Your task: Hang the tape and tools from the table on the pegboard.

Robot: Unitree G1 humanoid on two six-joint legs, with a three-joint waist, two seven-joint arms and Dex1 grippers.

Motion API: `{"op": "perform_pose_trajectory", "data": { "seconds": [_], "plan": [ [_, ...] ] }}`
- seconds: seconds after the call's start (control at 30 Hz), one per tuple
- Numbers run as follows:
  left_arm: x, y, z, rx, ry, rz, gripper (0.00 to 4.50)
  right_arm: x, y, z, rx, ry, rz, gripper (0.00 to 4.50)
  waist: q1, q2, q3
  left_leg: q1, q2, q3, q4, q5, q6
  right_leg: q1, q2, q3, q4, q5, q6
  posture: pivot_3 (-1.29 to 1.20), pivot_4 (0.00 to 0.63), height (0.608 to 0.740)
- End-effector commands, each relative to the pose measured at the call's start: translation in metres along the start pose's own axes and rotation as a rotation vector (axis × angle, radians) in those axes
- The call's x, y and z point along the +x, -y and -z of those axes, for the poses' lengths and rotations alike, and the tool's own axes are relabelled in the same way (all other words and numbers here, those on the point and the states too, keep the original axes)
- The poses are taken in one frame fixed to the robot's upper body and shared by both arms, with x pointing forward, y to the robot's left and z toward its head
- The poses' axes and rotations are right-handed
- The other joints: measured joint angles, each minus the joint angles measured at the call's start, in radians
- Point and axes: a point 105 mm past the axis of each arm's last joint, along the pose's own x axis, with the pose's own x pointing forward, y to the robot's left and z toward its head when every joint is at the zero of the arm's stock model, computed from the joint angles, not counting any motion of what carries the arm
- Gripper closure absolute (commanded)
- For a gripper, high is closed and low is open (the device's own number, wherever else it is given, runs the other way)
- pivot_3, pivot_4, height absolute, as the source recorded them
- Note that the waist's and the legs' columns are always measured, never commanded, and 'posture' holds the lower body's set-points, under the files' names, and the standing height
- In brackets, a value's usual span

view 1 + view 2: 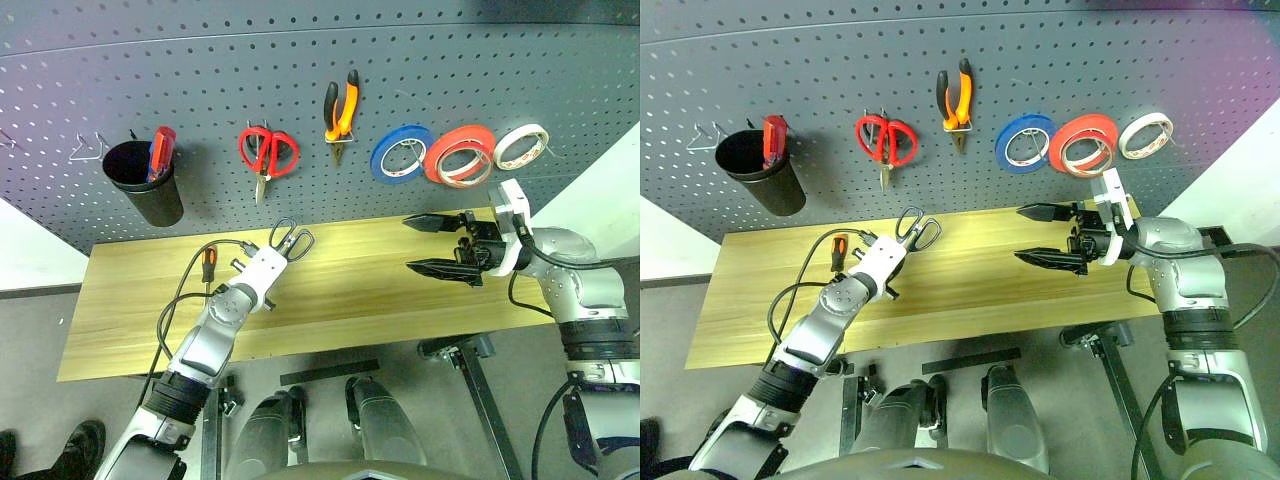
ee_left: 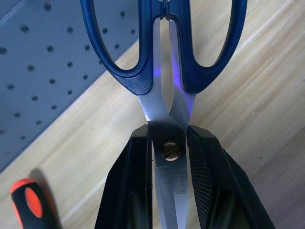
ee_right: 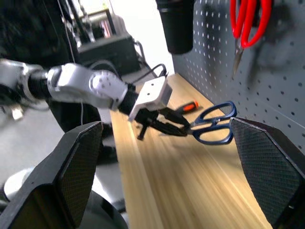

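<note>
Gripping scissors (image 2: 167,62) — left gripper (image 2: 172,157) forward

Wooden table (image 1: 400,290), seemingly bearing screwdriver (image 1: 209,265).

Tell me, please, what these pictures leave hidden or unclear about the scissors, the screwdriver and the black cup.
- Scissors: in the left wrist view the blade tips are cut off by the picture's edge, between the left gripper's shut fingers.
- Screwdriver: in the head views its shaft is too thin to trace among the black cables.
- Black cup on the pegboard: its wall hides the lower part of the red-handled tool inside.
</note>
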Motion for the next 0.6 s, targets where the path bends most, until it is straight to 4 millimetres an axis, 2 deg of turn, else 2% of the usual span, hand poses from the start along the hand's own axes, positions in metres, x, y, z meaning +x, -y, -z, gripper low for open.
{"op": "perform_pose_trajectory", "data": {
  "seconds": [0.03, 0.33, 0.6],
  "plan": [
    [-0.01, -0.009, -0.016, 0.029, 0.099, -0.043, 3.8, -0.002, -0.001, -0.015, -0.05, 0.035, -0.005, 0.0, 0.0, 0.0, 0.0, 0.0, 0.0, 0.0, 0.0, 0.0, 0.0, 0.0, 0.0, 0.0, 0.0, 0.0, 0.0, -0.28, 0.22, 0.74],
    [-0.029, -0.019, -0.032, 0.076, 0.252, -0.131, 3.8, -0.008, 0.0, -0.023, -0.041, 0.096, 0.001, 0.0, 0.001, 0.0, 0.0, 0.0, 0.0, 0.0, 0.0, 0.0, 0.0, 0.0, 0.0, 0.0, 0.0, 0.0, 0.0, -0.27, 0.208, 0.74],
    [-0.044, -0.033, -0.038, 0.088, 0.334, -0.215, 3.8, -0.013, 0.0, -0.027, -0.013, 0.157, 0.017, 0.0, 0.001, 0.002, -0.001, 0.0, 0.0, 0.0, 0.0, 0.0, 0.0, 0.0, 0.0, 0.0, 0.001, 0.0, 0.0, -0.28, 0.202, 0.74]
  ]
}}
